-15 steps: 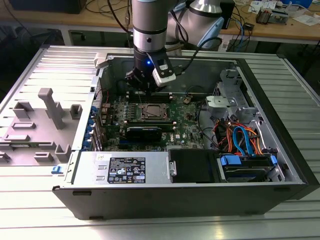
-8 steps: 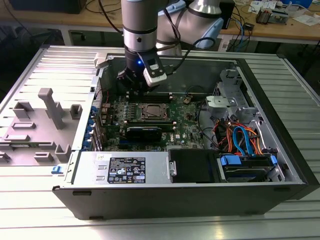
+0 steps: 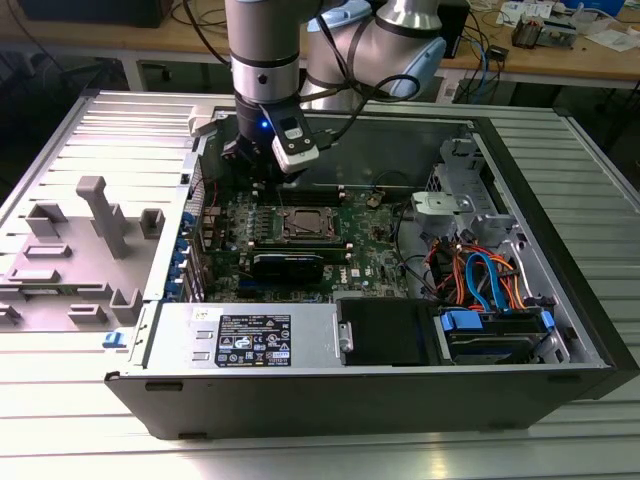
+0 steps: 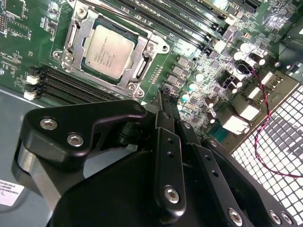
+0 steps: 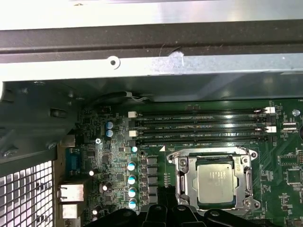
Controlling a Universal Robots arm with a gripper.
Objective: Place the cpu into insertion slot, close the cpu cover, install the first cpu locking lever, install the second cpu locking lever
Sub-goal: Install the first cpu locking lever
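cpu point(image 4: 108, 52) seated in slot point(image 4: 134, 53), cover point(image 4: 142, 66) down over it. Claw point(image 4: 165, 100) narrow, empty, hovering near slot. Risk: drift on descent clips caps point(image 4: 187, 97), scrapes mobo point(image 4: 28, 42), or pops cover up.

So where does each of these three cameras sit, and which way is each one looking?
Exterior view: off the arm, raised, looking down into the open black computer case; the grey robot arm and its black gripper show.
First wrist view: on the arm, facing the green motherboard; the gripper edges in.
Second wrist view: on the arm, looking past the gripper's black body at the same board.
Both wrist views share the small silvery square cpu.
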